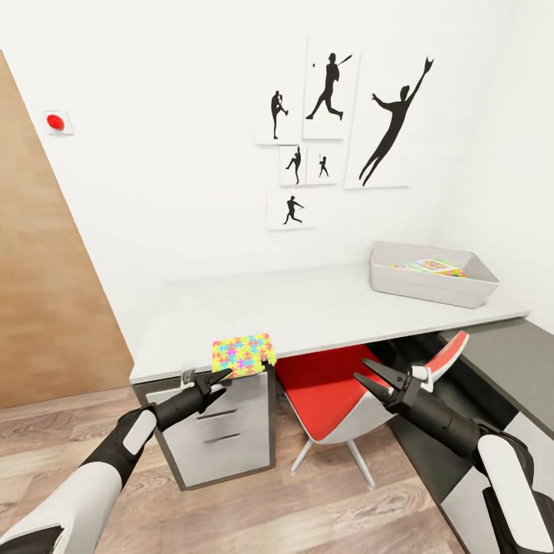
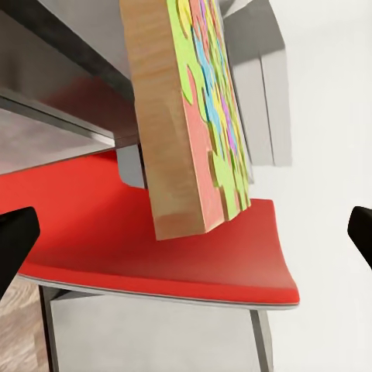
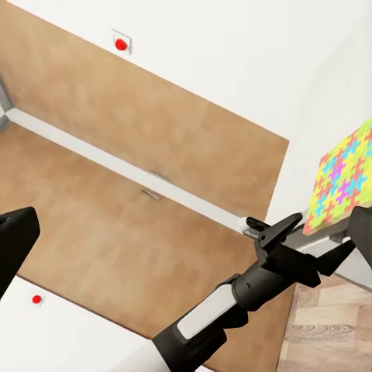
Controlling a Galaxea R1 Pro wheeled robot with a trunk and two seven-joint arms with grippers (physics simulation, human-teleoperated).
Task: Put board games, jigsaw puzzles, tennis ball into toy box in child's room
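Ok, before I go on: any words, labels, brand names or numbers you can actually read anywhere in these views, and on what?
No text can be read.
Game box in the toy box: printed cover, too small and blurred to read.
Jigsaw puzzle at the table edge: coloured pieces, no lettering.
Wall pictures: black baseball silhouettes, no words.
Red button on the wall: no label visible.

Counts at the desk

One jigsaw puzzle [image 1: 244,354], one toy box [image 1: 431,274], one red chair [image 1: 338,392], six silhouette pictures [image 1: 331,88], two grippers: left gripper [image 1: 223,375], right gripper [image 1: 369,377].
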